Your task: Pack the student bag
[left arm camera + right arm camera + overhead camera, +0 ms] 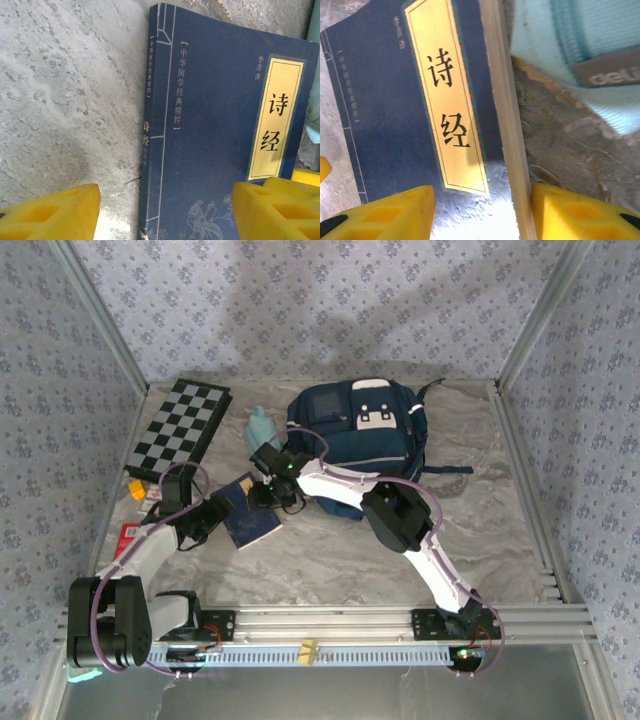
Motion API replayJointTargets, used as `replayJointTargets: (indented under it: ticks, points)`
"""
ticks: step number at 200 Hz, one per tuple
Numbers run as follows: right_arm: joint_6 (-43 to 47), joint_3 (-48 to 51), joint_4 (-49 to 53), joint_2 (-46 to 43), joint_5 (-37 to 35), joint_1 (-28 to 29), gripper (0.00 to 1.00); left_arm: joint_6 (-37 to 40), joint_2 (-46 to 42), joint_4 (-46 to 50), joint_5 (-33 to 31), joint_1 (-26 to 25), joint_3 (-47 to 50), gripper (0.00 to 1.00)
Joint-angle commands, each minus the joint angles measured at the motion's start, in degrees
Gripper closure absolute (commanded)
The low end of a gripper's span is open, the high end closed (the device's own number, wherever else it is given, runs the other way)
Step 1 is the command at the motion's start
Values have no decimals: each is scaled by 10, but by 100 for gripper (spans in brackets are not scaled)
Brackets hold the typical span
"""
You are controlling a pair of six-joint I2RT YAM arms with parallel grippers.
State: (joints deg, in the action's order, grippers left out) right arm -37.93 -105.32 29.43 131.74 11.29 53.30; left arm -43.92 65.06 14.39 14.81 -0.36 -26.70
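Grey marbled tabletop (480, 530) is stretching out under me, with blue-grey flowered wallpaper (300, 300) closing it in on three sides and an aluminium rail (320, 618) running along the near edge. From above, the navy blue fabric backpack (365, 430), with its white top patch and white stripe, is lying flat at about 12 o'clock from the table's middle, close to the far wall, its dark straps trailing toward 3 o'clock. At 10 o'clock a black-and-white checkered board (180, 430) is lying flat, with a small orange object (135, 492), too small for me to identify, sitting at its 7 o'clock corner. A pale teal fabric pouch (260, 426) (555, 40) is resting just beside the backpack's 9 o'clock side. At 9 o'clock from the middle a dark blue paperback book with a yellow title label (255, 528) (225, 125) (380, 125) is lying face up, and I am reaching both arms over it. My left pincer (222, 512) (160, 215) is hovering at the book's spine side with its yellow fingertips (50, 215) held apart: through its wrist camera one is sitting at 7 o'clock over bare marble and the other at 5 o'clock over the cover, the spine running between them. My right pincer (262, 496) (482, 215) is hovering at the opposite side, jaws likewise spread and clamping nothing, one fingertip (385, 215) at 7 o'clock over the cover, the other at 5 o'clock over the marble, the page edge passing between them and the pouch showing at 1 o'clock.
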Motion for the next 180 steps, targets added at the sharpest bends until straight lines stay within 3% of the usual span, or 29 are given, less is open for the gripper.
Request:
replayJointTargets:
  ticks: [1, 29, 76, 180]
  points:
    - [11, -26, 28, 1, 20, 11, 45, 9, 6, 8, -3, 3, 2, 30]
    - [7, -25, 33, -7, 43, 12, 45, 7, 16, 11, -4, 3, 4, 30]
    - [-12, -29, 65, 9, -3, 1, 42, 2, 23, 0, 9, 3, 5, 31]
    - [-12, -86, 72, 28, 39, 16, 41, 4, 26, -12, 25, 2, 10, 31]
